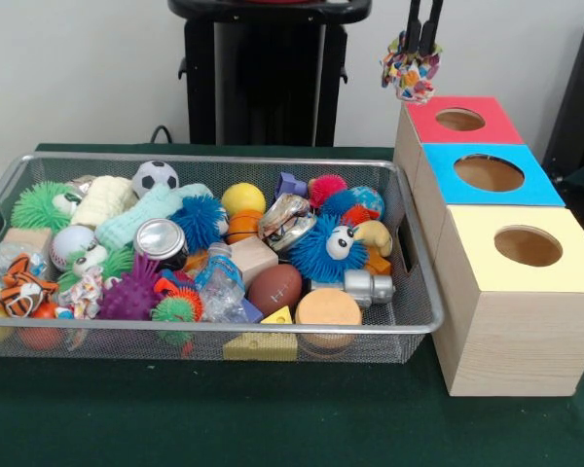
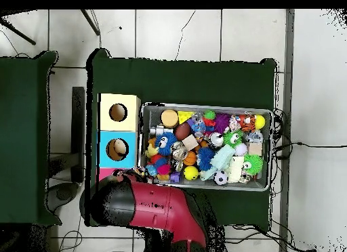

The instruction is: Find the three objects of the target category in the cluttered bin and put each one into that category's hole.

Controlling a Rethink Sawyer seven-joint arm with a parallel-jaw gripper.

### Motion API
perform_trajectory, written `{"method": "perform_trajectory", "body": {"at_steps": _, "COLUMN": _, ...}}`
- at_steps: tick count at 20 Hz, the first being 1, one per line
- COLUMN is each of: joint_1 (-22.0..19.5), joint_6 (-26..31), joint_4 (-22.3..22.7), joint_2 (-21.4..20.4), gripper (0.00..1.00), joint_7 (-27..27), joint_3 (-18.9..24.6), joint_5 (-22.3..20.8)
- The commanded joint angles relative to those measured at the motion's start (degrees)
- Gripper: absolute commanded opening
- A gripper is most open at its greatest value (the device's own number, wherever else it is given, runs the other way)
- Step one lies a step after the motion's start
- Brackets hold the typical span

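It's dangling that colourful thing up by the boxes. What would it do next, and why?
Probably a short move sideways over the red box's hole, then release. The tool is shut on the multicoloured toy, which hangs just above the red box and slightly to the side of its hole, so a small shift over the opening may be needed first.

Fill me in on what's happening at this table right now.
The robot's gripper hangs above the red-topped box, its fingers shut on a small multicoloured toy. It sits just off that box's round hole, so the toy is not yet dropped in. Beside it stand a blue-topped box and a yellow-topped box. The wire bin next to them is packed with balls, fuzzy toys, blocks and cans.
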Motion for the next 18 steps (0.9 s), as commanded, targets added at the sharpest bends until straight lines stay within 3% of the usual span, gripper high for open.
{"method": "perform_trajectory", "body": {"at_steps": 1, "joint_1": -0.4, "joint_6": -1.9, "joint_4": 0.8, "joint_2": 2.9, "gripper": 0.0, "joint_7": 14.2, "joint_3": -0.4, "joint_5": 2.2}}
{"method": "perform_trajectory", "body": {"at_steps": 18, "joint_1": 3.7, "joint_6": 0.3, "joint_4": -1.7, "joint_2": 4.3, "gripper": 0.0, "joint_7": 17.2, "joint_3": -3.0, "joint_5": 2.9}}
